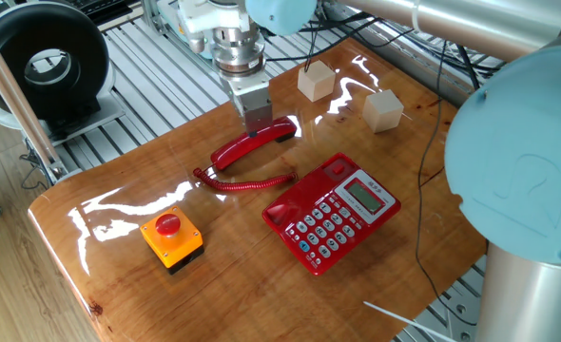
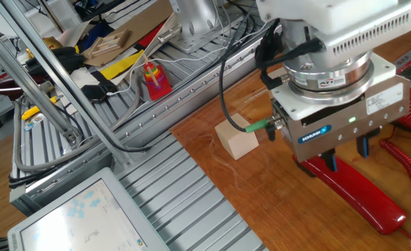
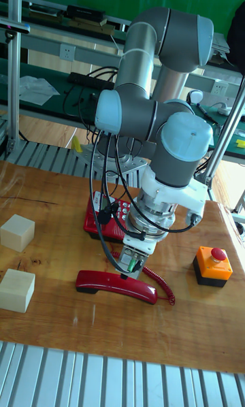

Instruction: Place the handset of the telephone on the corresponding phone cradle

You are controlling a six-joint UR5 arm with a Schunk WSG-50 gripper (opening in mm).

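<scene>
The red handset [image 1: 252,144] lies flat on the wooden table, up and left of the red telephone [image 1: 336,211], with its coiled cord [image 1: 247,182] trailing toward the phone. The phone cradle [image 1: 304,193] along the telephone's left edge holds nothing. My gripper [image 1: 256,122] hangs low over the handset's middle. It is open, with its dark fingers [image 2: 331,163] just above the handset [image 2: 364,201]. In the tall fixed view, the gripper [image 3: 129,265] is right above the handset [image 3: 116,286], in front of the telephone [image 3: 101,218].
An orange box with a red button [image 1: 171,237] sits near the table's front left. Two wooden cubes [image 1: 316,81] [image 1: 384,109] stand at the back; one cube [image 2: 237,138] is close beside the gripper. A thin cable [image 1: 431,161] runs past the telephone's right side.
</scene>
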